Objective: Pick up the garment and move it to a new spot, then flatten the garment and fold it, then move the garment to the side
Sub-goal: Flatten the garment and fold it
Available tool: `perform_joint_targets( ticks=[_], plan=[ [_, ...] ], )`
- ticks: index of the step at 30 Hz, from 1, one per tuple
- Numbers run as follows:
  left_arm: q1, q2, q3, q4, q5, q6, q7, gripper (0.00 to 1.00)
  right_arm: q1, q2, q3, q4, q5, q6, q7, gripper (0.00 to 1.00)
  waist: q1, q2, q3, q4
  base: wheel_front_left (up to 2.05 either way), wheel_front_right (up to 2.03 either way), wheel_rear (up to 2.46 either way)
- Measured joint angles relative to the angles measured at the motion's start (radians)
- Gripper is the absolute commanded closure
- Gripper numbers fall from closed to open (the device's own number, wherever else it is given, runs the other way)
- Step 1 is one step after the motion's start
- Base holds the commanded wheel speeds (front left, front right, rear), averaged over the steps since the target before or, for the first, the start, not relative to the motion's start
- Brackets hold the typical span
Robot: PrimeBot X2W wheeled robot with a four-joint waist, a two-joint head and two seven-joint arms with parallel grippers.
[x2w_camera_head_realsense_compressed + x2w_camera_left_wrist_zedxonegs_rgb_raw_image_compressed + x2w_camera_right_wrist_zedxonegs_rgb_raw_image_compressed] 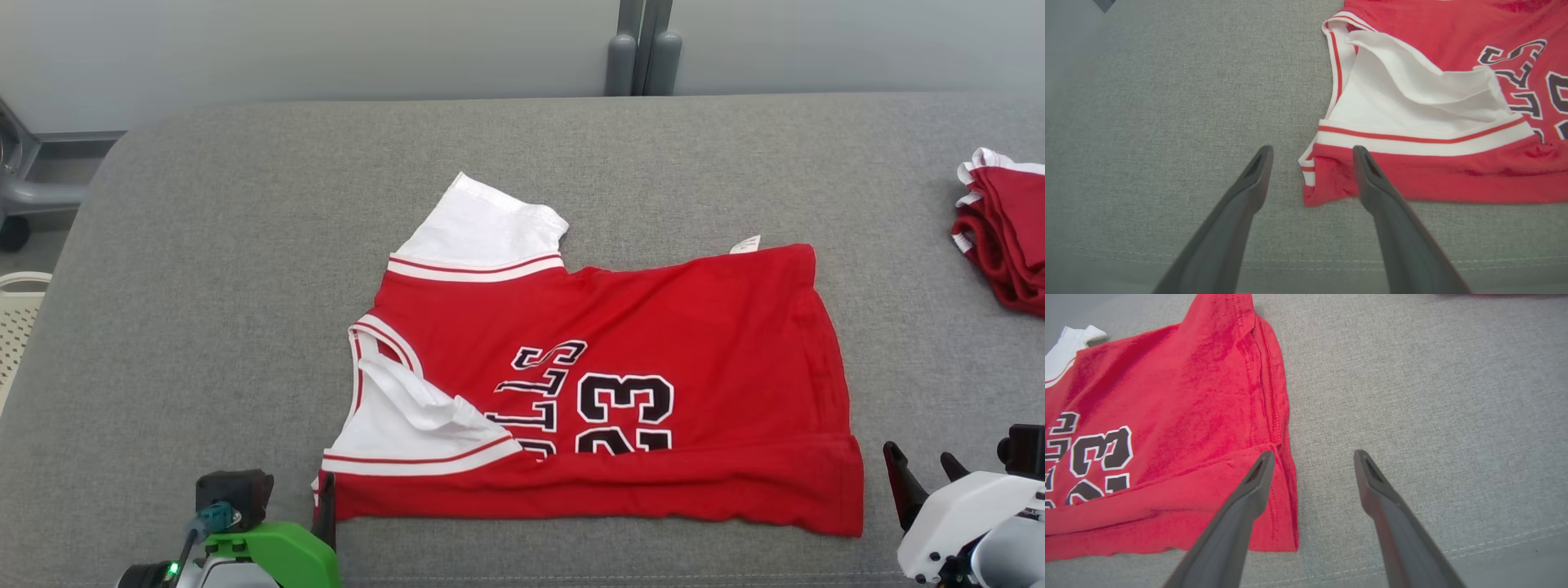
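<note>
At the jersey (620, 367) collar end, the left hand (1311, 150) has a green shell, teal plug and lit green lamp. At its hem end, the right hand (918, 453) is white-shelled. Both have dark tapered fingers (1249, 490).

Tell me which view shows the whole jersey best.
The head view: the red jersey lies in full on the grey cushion. The left wrist view catches its white-sleeved corner, the right wrist view its hemmed corner.
</note>
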Motion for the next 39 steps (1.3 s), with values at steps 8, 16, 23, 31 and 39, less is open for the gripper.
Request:
perform_joint_targets(
  ticks=[8,16,23,31,39],
  plan=[
    [0.015,0.012,0.042,-0.072,0.002,0.021,-0.104,0.00,-0.031,0.000,-0.006,0.042,0.010,0.000,-0.148,0.00,0.0000,0.0000,-0.036,0.008,0.00,0.00,0.00],
    [-0.029,-0.034,0.071,-0.058,-0.001,-0.024,-0.380,0.00,-0.093,0.000,0.058,0.120,0.035,0.000,-0.362,0.00,0.0000,0.0000,-0.070,0.016,0.00,0.00,0.00],
    [-0.065,-0.086,0.113,-0.022,-0.003,-0.080,-0.459,0.00,-0.131,0.000,0.148,0.176,0.025,0.000,-0.520,0.00,0.0000,0.0000,-0.093,0.028,0.00,0.00,0.00],
    [-0.051,-0.137,0.200,-0.014,0.062,-0.153,-0.463,0.00,-0.152,0.000,0.231,0.196,0.035,0.000,-0.624,0.00,0.0000,0.0000,-0.113,0.030,0.00,0.00,0.00],
    [-0.038,-0.133,0.196,0.106,0.102,-0.186,-0.465,0.00,-0.152,0.001,0.283,0.226,-0.023,0.000,-0.610,0.00,0.0000,0.0000,-0.128,0.031,0.00,0.00,0.00]
  ],
)
